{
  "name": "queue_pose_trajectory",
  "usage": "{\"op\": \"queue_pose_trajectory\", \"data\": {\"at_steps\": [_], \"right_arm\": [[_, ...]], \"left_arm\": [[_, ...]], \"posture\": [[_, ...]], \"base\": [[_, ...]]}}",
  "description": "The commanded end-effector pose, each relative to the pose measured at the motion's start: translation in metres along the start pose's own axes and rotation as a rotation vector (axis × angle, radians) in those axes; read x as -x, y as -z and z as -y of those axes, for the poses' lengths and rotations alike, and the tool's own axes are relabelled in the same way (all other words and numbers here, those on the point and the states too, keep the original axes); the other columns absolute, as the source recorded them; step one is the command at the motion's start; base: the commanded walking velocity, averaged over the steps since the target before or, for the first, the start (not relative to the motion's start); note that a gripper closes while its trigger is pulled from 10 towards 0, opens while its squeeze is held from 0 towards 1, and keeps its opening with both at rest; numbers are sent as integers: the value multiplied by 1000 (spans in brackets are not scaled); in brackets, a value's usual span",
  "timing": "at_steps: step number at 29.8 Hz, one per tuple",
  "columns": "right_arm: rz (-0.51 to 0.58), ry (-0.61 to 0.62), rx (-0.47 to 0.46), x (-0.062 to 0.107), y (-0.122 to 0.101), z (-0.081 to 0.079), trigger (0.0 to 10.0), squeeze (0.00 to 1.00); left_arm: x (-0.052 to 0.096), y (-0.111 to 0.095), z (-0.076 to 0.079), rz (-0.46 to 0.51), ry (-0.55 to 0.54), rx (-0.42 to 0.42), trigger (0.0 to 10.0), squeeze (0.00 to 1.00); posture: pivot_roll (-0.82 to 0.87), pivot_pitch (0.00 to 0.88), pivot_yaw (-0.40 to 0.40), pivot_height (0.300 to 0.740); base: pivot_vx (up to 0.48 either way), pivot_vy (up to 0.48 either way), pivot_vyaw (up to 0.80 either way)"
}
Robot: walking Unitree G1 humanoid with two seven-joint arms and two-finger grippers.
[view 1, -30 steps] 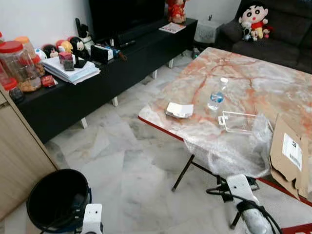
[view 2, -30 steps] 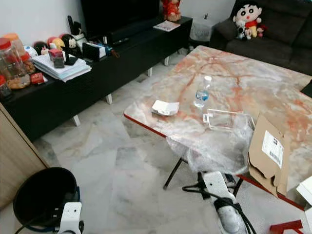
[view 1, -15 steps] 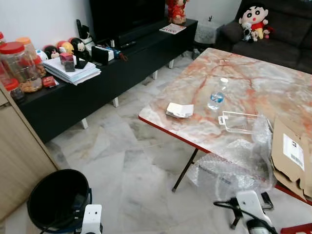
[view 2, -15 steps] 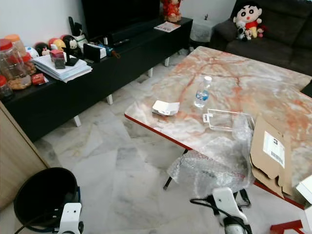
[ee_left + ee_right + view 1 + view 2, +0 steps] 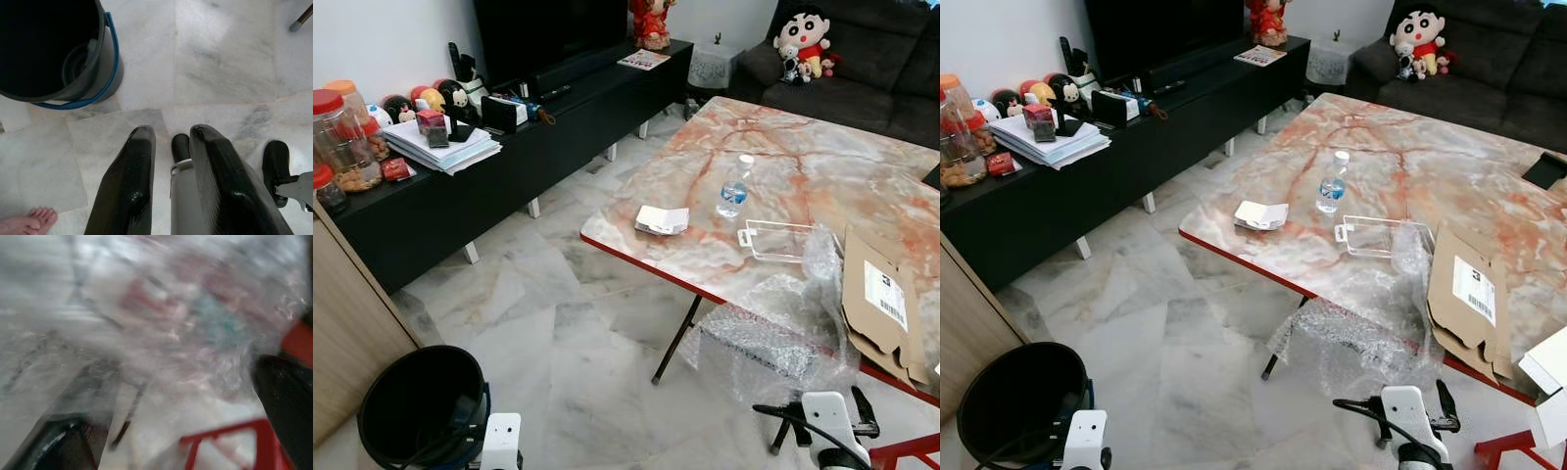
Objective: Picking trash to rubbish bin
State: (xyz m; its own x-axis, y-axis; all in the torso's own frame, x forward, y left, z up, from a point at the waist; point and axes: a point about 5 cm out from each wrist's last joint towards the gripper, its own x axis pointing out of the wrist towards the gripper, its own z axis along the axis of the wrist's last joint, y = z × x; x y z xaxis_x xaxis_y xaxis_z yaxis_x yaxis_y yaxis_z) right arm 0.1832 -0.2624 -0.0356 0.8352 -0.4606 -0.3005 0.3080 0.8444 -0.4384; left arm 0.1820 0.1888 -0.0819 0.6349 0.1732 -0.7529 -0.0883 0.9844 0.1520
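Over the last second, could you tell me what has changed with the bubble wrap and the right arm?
The bubble wrap has been dragged further off the table edge and now hangs lower toward the floor, pulled by the right gripper, whose arm has drawn back and down. The bottle, clear tray, cardboard and black bin have not moved; the left gripper still hangs idle.

Glossy marble-patterned table top (image 5: 822,176); polished stone floor tiles (image 5: 558,333); crinkly clear bubble wrap (image 5: 773,333); matt brown cardboard (image 5: 881,304); black, seemingly plastic bin (image 5: 421,411); glossy black fingers (image 5: 132,196).
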Motion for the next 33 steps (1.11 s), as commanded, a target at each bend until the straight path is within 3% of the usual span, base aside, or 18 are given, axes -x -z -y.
{"op": "queue_pose_trajectory", "data": {"at_steps": [1, 2, 4, 7, 9, 11, 17, 21, 22, 24, 25, 27, 28, 33], "right_arm": [[-67, 40, -95, -2, 5, 6, 10000, 0], [-119, 32, -202, -2, 9, 5, 10000, 0], [-157, 13, -306, -2, 11, 3, 10000, 0], [-162, 8, -333, -3, 11, 3, 10000, 0], [-195, -181, -585, -5, 6, -14, 10000, 0], [-218, -299, -703, -4, 5, -23, 10000, 0], [-272, -450, -762, 7, 16, -30, 10000, 0], [-342, -414, -725, 16, 35, -18, 10000, 0], [-363, -432, -797, 19, 40, -15, 10000, 0], [-366, -463, -827, 22, 41, -15, 10000, 0], [-360, -559, -914, 27, 41, -17, 10000, 0], [-355, -603, -958, 29, 40, -18, 10000, 0], [-337, -691, -1036, 32, 36, -21, 10000, 0], [-305, -742, -1163, 32, 30, -23, 10000, 0]], "left_arm": [[1, 5, 1, -21, 10, -20, 10000, 0], [1, 5, 1, -22, 11, -19, 10000, 0], [1, 6, 2, -23, 13, -19, 10000, 0], [1, 6, 2, -24, 12, -19, 10000, 0], [2, 8, 3, -31, 17, -16, 10000, 0], [2, 9, 3, -37, 22, -18, 10000, 0], [3, 11, 2, -43, 27, -14, 10000, 0], [3, 12, 2, -45, 28, -16, 10000, 0], [3, 12, 3, -46, 29, -15, 10000, 0], [3, 12, 3, -48, 31, -15, 10000, 0], [3, 13, 3, -50, 38, -15, 10000, 0], [3, 13, 3, -51, 41, -14, 10000, 0], [3, 13, 4, -51, 45, -14, 10000, 0], [3, 12, 4, -50, 45, -9, 10000, 0]], "posture": [[-188, 0, -86, 740], [-187, 0, -87, 740], [-187, 0, -87, 740], [-187, 0, -87, 740], [-188, 0, -90, 740], [-188, 0, -90, 740], [-187, 0, -91, 740], [-189, 0, -92, 740], [-189, 0, -91, 740], [-189, 0, -91, 740], [-189, 0, -91, 740], [-189, 0, -91, 740], [-189, 0, -91, 740], [-191, 0, -91, 740]], "base": [[0, 0, 0], [0, 0, 0], [0, 0, 0], [0, 0, 0], [0, 0, 0], [0, 0, 0], [0, 0, 0], [0, 0, 0], [0, 0, 0], [0, 0, 0], [0, 0, 0], [0, 0, 0], [0, 0, 0], [0, 0, 0]]}}
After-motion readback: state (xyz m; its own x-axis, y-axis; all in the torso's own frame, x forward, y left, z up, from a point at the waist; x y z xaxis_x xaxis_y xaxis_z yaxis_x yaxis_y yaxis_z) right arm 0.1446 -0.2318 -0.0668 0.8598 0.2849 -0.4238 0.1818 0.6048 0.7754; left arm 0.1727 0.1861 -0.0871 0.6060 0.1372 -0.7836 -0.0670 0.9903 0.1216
